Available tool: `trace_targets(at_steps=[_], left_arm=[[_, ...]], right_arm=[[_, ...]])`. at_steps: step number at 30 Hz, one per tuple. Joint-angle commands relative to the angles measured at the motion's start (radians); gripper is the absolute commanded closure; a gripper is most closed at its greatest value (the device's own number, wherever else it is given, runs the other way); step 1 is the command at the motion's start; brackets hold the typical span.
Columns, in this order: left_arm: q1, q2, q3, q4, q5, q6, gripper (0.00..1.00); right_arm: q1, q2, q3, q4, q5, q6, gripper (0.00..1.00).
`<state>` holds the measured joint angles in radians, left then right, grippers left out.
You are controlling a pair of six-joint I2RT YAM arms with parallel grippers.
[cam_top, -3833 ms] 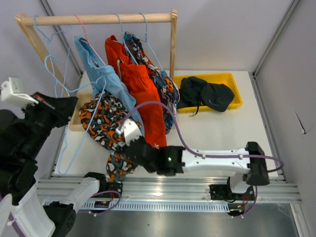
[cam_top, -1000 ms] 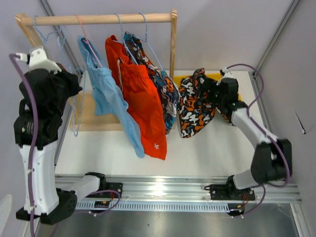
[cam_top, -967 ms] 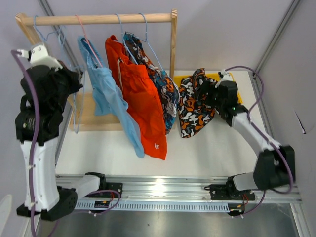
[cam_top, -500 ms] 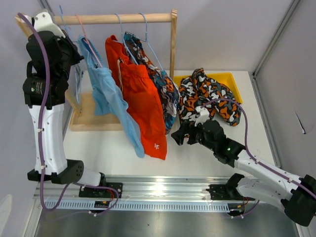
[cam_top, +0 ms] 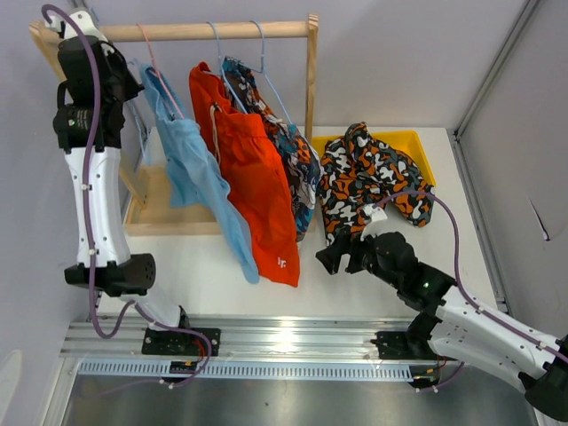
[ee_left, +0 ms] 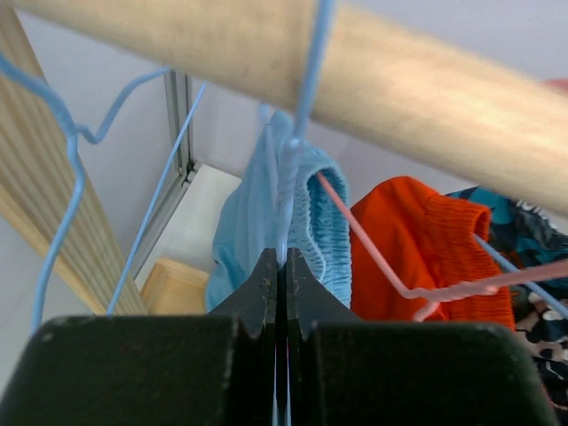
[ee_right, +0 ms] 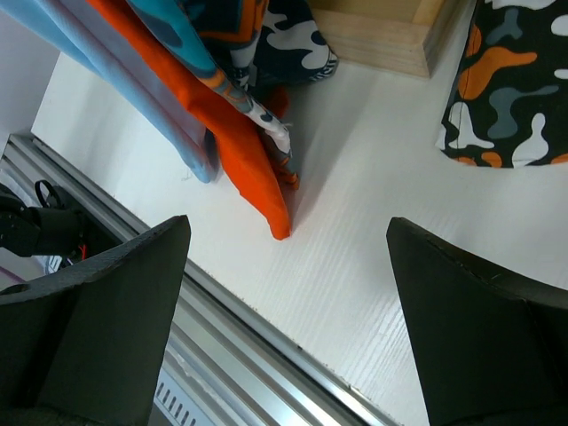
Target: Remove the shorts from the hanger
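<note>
At 10 o'clock the left gripper (ee_left: 284, 257) clenches a blue hanger (ee_left: 306, 89) by its wire. Light blue shorts (cam_top: 200, 169), red-orange shorts (cam_top: 253, 169) and half-hidden patterned shorts (cam_top: 297, 164) hang at 12. Camouflage shorts (cam_top: 359, 177) cover most of the yellow bin (cam_top: 417, 139) at 2. The right gripper (ee_right: 286, 226) hangs released at 5.

Four shorts (cam_top: 253, 177), perhaps five hangers (ee_left: 364, 235)

Left bare surface (cam_top: 213, 266) along the near and right edges, open beneath the spread right claw (ee_right: 288, 284). Blocked mid-surface by light blue shorts (cam_top: 200, 173), red-orange shorts (cam_top: 257, 182) and patterned shorts (cam_top: 297, 164) hanging close together from the rail (cam_top: 204, 34). Crowded at the far right corner by camouflage shorts (cam_top: 364, 173) heaped over the yellow tray (cam_top: 422, 142). Taken up at the rail's left end by the left claw (ee_left: 284, 266), pinched on a blue hanger wire (ee_left: 297, 133).
</note>
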<state>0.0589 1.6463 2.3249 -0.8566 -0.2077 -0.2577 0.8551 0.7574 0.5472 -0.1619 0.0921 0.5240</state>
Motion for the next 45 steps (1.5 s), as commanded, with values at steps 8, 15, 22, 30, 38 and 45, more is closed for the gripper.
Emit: trace_targets(at_steps=[8,15,22,30,38,45], left_arm=[[0.015,-0.107,-0.145,0.067,0.016,-0.023,1.00],[0.016,-0.184,-0.280,0.062,0.004,-0.018,0.91],[0.018,-0.233,-0.286,0.041,0.037,-0.057,0.14],[0.002,-0.293,-0.190,-0.015,0.111,-0.097,0.19],[-0.037,-0.364,-0.255,0.024,0.200,-0.135,0.35],[-0.106,-0.335,-0.334,0.079,0.245,-0.134,0.35]], right_arm=[[0.019,-0.059,-0.003,-0.056,0.051,0.021,0.01],[0.019,-0.104,0.046,-0.142,0.083,-0.004,0.01],[0.021,-0.194,0.089,-0.261,0.110,-0.006,0.01],[0.022,-0.273,0.112,-0.350,0.126,0.021,0.01],[0.022,-0.296,0.131,-0.378,0.146,0.027,0.01],[0.022,-0.309,0.135,-0.389,0.155,0.034,0.00]])
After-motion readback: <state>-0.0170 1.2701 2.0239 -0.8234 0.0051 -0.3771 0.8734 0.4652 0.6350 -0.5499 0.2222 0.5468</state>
